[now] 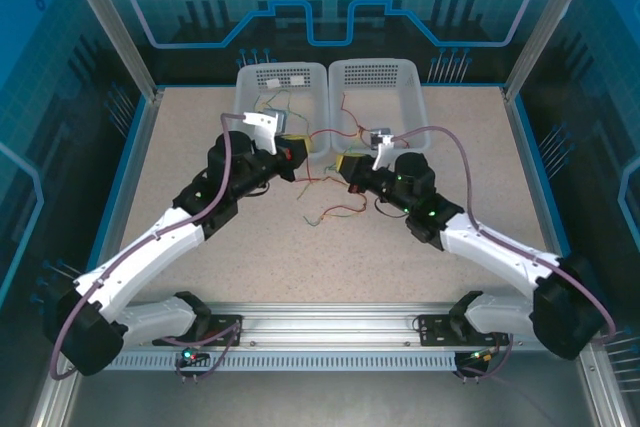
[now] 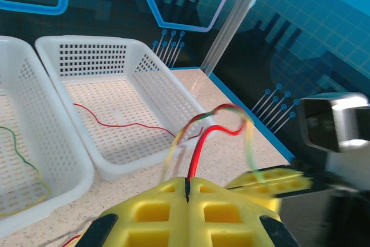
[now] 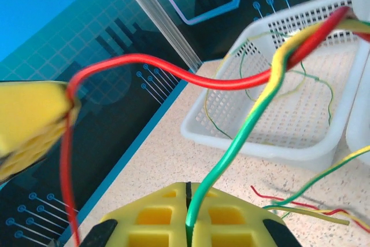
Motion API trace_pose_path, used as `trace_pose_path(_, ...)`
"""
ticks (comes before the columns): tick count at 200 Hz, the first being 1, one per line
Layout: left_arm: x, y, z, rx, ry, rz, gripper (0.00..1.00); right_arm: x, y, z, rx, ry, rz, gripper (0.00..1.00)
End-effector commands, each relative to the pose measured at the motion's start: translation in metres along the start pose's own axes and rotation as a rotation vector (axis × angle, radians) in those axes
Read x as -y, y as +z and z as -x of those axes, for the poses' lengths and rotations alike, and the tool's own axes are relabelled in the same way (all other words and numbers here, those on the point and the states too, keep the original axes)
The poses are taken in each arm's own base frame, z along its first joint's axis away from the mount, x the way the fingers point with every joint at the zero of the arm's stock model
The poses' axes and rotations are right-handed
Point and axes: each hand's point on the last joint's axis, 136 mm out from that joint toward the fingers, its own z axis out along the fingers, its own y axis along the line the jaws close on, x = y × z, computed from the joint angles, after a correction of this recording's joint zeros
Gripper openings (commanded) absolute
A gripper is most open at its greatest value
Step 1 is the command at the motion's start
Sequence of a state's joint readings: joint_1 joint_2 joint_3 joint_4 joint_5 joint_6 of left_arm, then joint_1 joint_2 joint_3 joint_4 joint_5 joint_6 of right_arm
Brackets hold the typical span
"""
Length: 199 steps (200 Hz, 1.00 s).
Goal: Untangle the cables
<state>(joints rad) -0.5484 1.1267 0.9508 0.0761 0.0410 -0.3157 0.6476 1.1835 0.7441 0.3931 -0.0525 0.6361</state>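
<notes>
Cables, thin wavy red, yellow and green wires (image 1: 335, 212), seen from above, sprawl knotted on the speckled table (image 1: 330, 267). Left wrist: left gripper (image 2: 187, 184) pinches the red strand (image 2: 195, 154) (an anchor, I judge). Right wrist: right gripper (image 3: 187, 192) pinches the green strand (image 3: 233, 148), to pull apart.

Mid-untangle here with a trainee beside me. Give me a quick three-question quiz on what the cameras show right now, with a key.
1. Multiple choice: which cable does the right hand grip? A) red B) green C) orange
2. True or false: the left hand is open and holds nothing.
3. Count: how many white baskets stand at the far edge of the table?

Key:
1. B, the green cable.
2. False: it is shut on the red cable.
3. Two.
</notes>
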Motion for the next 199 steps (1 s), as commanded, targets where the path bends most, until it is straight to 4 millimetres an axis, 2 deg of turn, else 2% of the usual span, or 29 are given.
trace_pose_path(1, -0.009, -0.014, 0.015, 0.056, -0.015, 0.039, 0.0, -0.019, -0.018, 0.017, 0.005, -0.163, 0.031, 0.0)
trace_pose_path(44, -0.037, -0.038, 0.031, 0.131, -0.015, 0.158, 0.0, -0.03, -0.04, 0.022, -0.071, -0.284, 0.149, 0.0)
trace_pose_path(78, -0.064, -0.063, 0.037, 0.184, -0.002, 0.291, 0.0, -0.014, -0.048, 0.025, -0.111, -0.338, 0.104, 0.0)
trace_pose_path(105, -0.083, -0.083, 0.035, 0.208, -0.004, 0.379, 0.0, 0.01, -0.056, 0.037, -0.082, -0.32, 0.009, 0.0)
trace_pose_path(114, -0.083, -0.084, 0.033, 0.215, -0.015, 0.363, 0.0, 0.011, -0.058, 0.04, -0.074, -0.304, 0.019, 0.0)
trace_pose_path(127, -0.066, -0.078, 0.031, 0.192, 0.004, 0.257, 0.0, 0.011, -0.059, 0.043, -0.061, -0.294, 0.034, 0.0)
trace_pose_path(129, -0.061, -0.076, 0.031, 0.184, 0.01, 0.232, 0.03, 0.011, -0.058, 0.043, -0.06, -0.293, 0.034, 0.0)
trace_pose_path(136, -0.049, -0.07, 0.028, 0.153, 0.034, 0.157, 0.24, 0.01, -0.058, 0.044, -0.057, -0.294, 0.043, 0.0)
trace_pose_path(151, -0.031, -0.058, 0.023, 0.095, 0.039, 0.051, 0.33, 0.007, -0.056, 0.046, -0.056, -0.285, 0.049, 0.0)
trace_pose_path(169, -0.01, -0.044, 0.017, 0.039, 0.05, -0.072, 0.66, 0.0, -0.053, 0.046, -0.043, -0.299, 0.084, 0.0)
trace_pose_path(182, 0.008, -0.035, 0.012, 0.02, 0.095, -0.132, 0.76, -0.007, -0.05, 0.045, -0.04, -0.301, 0.109, 0.0)
trace_pose_path(193, 0.027, -0.026, 0.005, 0.002, 0.166, -0.172, 0.89, -0.01, -0.047, 0.046, -0.034, -0.28, 0.116, 0.0)
trace_pose_path(199, 0.039, -0.021, 0.0, -0.013, 0.202, -0.199, 0.91, -0.013, -0.045, 0.045, -0.031, -0.275, 0.129, 0.0)
